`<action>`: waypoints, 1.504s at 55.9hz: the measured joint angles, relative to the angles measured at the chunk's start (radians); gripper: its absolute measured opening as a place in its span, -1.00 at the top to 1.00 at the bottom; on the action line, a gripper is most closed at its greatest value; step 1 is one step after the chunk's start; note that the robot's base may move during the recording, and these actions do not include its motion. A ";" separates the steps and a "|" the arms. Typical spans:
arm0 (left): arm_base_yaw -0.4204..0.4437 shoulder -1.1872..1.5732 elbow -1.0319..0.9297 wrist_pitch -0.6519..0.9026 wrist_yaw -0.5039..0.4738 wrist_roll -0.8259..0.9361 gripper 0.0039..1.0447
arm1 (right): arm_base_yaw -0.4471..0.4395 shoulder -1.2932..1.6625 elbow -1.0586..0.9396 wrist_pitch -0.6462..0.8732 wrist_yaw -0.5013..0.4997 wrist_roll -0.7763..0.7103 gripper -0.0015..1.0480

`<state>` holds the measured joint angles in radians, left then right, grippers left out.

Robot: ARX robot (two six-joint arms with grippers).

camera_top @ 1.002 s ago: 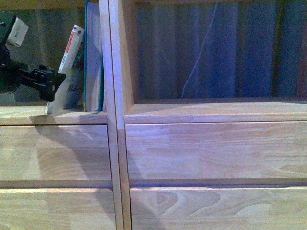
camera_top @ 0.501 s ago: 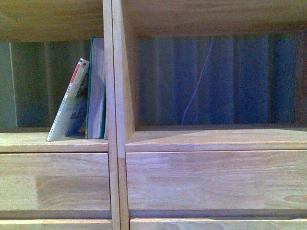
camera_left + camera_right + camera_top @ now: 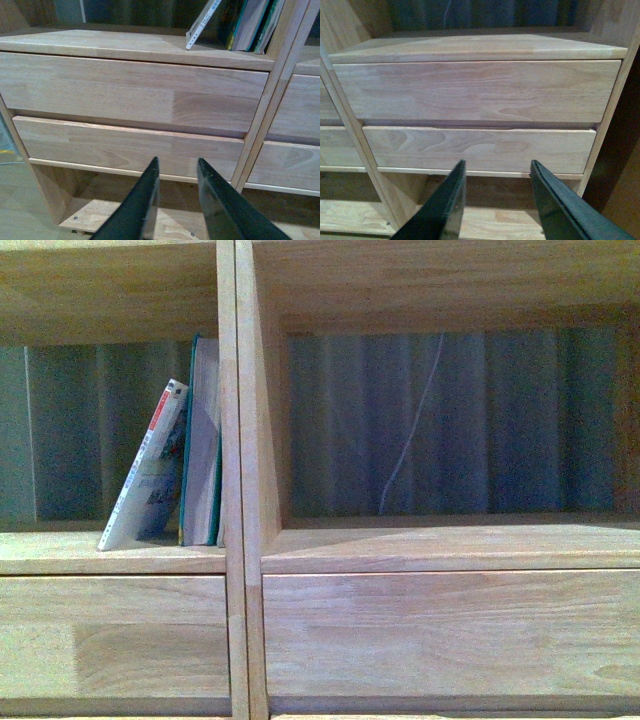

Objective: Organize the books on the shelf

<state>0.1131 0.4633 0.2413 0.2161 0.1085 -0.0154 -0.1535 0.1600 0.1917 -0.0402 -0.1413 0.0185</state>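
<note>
The light-wood shelf (image 3: 240,440) fills the front view. In its left compartment the thin pale paperback (image 3: 145,475) with a red-white spine leans against the upright teal-covered book (image 3: 203,445), which stands against the centre divider. Both books also show in the left wrist view, the paperback (image 3: 200,25) and the teal book (image 3: 250,22), above the drawer fronts. My left gripper (image 3: 176,167) is open and empty, low in front of the left drawers. My right gripper (image 3: 497,170) is open and empty, low in front of the right drawers. Neither gripper shows in the front view.
The right compartment (image 3: 440,530) holds no books; a thin white cord (image 3: 410,430) hangs along its dark back. Two drawer fronts (image 3: 480,90) stack in each column. A bottom board (image 3: 110,215) lies under the drawers. Pale floor (image 3: 20,210) lies beside the shelf.
The left arm, which was beside the paperback a second ago, has left the front view. The view has shifted so the shelf sits lower in the frame. The books stay in place.
</note>
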 joint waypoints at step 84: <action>-0.113 -0.457 -0.229 -0.215 -0.109 0.005 0.88 | 0.150 -0.154 -0.175 0.036 0.138 -0.014 0.94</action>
<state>0.0002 0.0063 0.0120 0.0013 -0.0006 -0.0101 -0.0036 0.0063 0.0162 -0.0040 -0.0032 0.0040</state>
